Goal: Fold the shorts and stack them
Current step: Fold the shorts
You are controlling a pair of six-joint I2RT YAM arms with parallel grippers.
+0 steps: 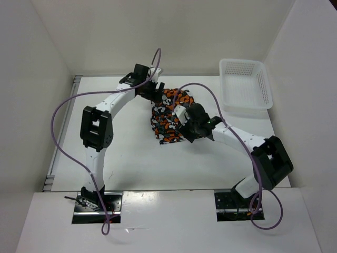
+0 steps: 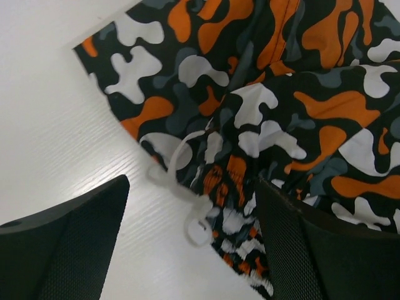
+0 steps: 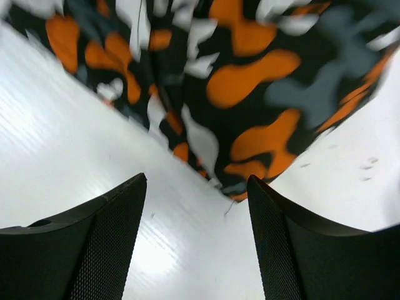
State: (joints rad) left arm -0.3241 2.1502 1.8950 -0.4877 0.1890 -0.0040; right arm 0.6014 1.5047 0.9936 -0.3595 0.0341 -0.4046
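Camouflage shorts point(image 1: 167, 117) in black, orange, white and grey lie on the white table at its middle. My left gripper point(image 1: 154, 94) is open over their far left corner; its wrist view shows the waistband point(image 2: 262, 144) and the white drawstring point(image 2: 187, 200) between the open fingers point(image 2: 69, 244), with the right finger over the cloth. My right gripper point(image 1: 190, 132) is open just off the shorts' near right corner point(image 3: 240, 181), which lies ahead of its spread fingers point(image 3: 100, 244) on bare table.
A white perforated basket point(image 1: 245, 84) stands at the back right of the table. White walls close in the left, back and right sides. A purple cable loops above each arm.
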